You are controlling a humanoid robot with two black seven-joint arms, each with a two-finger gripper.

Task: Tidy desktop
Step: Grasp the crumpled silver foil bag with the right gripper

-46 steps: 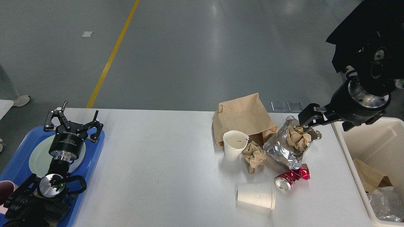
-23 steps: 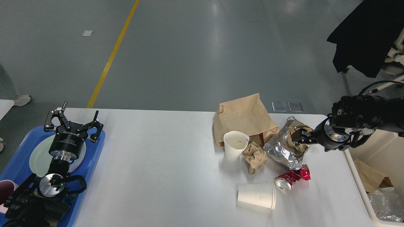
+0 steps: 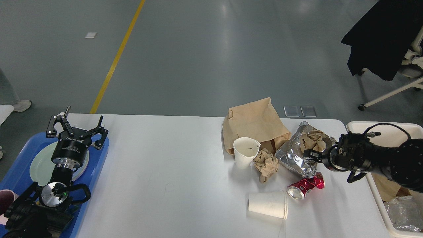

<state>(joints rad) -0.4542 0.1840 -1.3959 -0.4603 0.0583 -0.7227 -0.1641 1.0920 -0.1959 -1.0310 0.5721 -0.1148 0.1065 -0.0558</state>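
Lying cup: a white paper cup [image 3: 268,204] on its side, nearest you on the desktop [image 3: 165,172], toward you and to the left of the right jaws, well apart from them.

Red can: a crushed red can [image 3: 306,186] just beyond that cup, directly on your side of the right jaws and near them, its long axis slanting up to the right.

Right gripper: your right gripper [image 3: 310,154] comes in low from the right, pointing left. You see it small and dark; whether its jaws are wide or narrow you cannot tell, and nothing is visibly held.

Foil bag: the crumpled foil bag [image 3: 295,158] lies right at the jaw tips, on their left; touching or just short, you cannot tell. Its long axis slants from lower left to upper right, so the jaws meet its right edge. A brown paper wad [image 3: 313,140] sits on its upper part, just beyond the jaws.

Further left: a second paper wad [image 3: 266,163], then an upright cup [image 3: 246,152], and behind them a brown paper bag [image 3: 254,122].

Left gripper: your left gripper [image 3: 76,132] hangs over the blue tray [image 3: 99,158] with jaws spread wide and empty, far from all the litter.

Nearer arm: the right one, clearly; the cream bin [image 3: 360,127] sits behind its wrist.

Judgement: the foil bag looks like the piece to grasp next.
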